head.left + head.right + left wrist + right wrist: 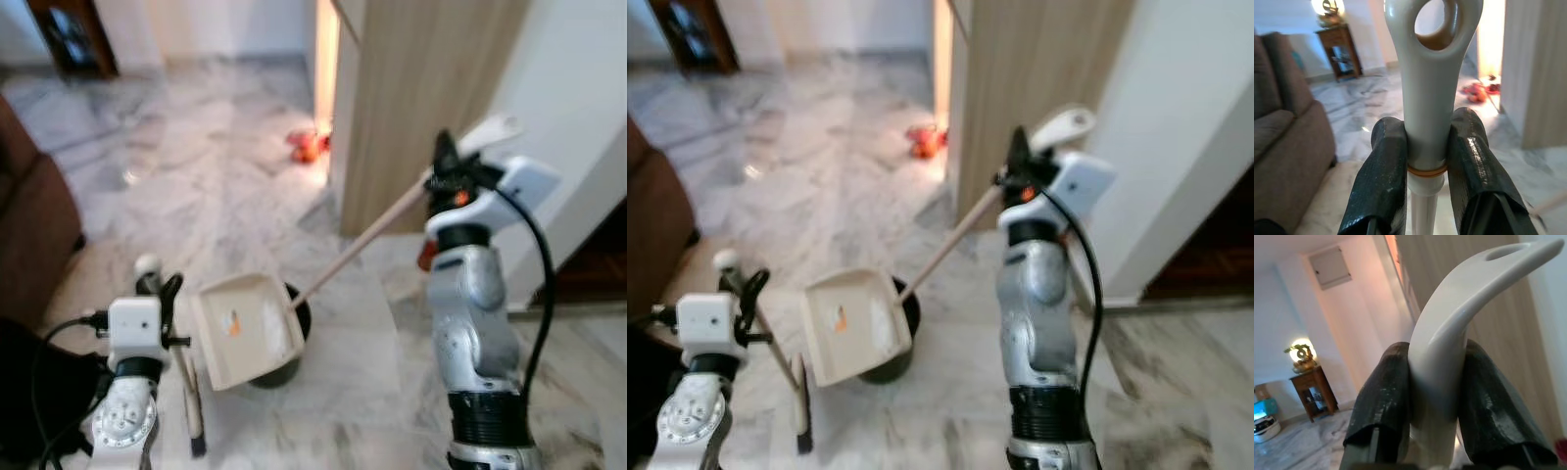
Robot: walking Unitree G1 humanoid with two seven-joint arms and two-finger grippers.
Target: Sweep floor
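Left eye view: the right gripper (449, 162) is raised beside a wooden door (411, 98), clamped on the long handle of a dustpan (245, 328). The pan is held up off the marble floor (186, 176), over the edge of a dark bin (294, 318), with an orange scrap inside it. The left gripper (162, 294) holds a broom (191, 401) whose dark head rests on the floor just left of the pan. Orange debris (309, 147) lies by the door's base. A brown sofa (34, 220) stands at left.

Left wrist view: both fingers (1383, 171) press the broom's pale looped handle top.

Right wrist view: the fingers (1383, 396) grip the dustpan's curved white handle end
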